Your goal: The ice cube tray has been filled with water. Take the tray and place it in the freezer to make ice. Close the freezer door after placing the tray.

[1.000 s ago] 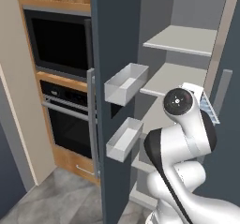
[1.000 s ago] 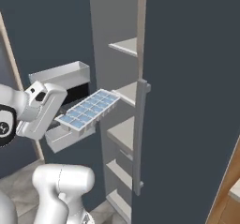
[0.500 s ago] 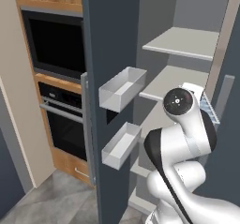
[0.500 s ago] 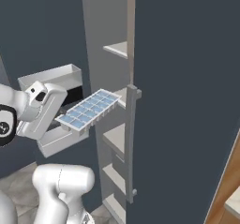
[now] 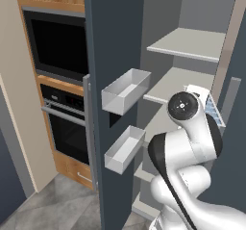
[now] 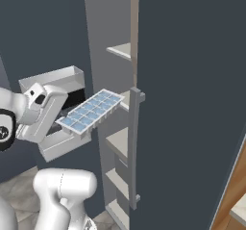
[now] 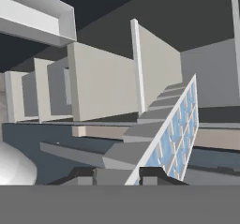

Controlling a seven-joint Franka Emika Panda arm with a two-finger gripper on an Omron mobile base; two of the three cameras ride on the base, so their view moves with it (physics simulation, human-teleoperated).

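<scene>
My gripper (image 6: 67, 122) is shut on the near end of the ice cube tray (image 6: 91, 111), a white tray whose cells hold pale blue water (image 6: 98, 106). The tray is held out in the air, pointing at the open freezer (image 6: 120, 51) at about middle-shelf height. In the hand view the tray (image 7: 176, 124) runs from my gripper (image 7: 117, 176) up to the right, towards the pale shelves (image 7: 105, 82). In the left base view the tray (image 5: 209, 106) peeks out behind my arm. The freezer door (image 5: 113, 41) stands open to the left with white bins (image 5: 126, 90).
A black microwave (image 5: 55, 44) and a black oven (image 5: 65, 123) sit in wood cabinets left of the open door. The plain slate-blue right door (image 6: 192, 104) with its silver handle (image 6: 134, 147) stands close to the right of the tray. A lower door bin (image 5: 125, 147) juts out beside my arm.
The whole picture has shifted and the freezer looks closer, so the base has driven towards it. The tray stays in my gripper in the same pose.
</scene>
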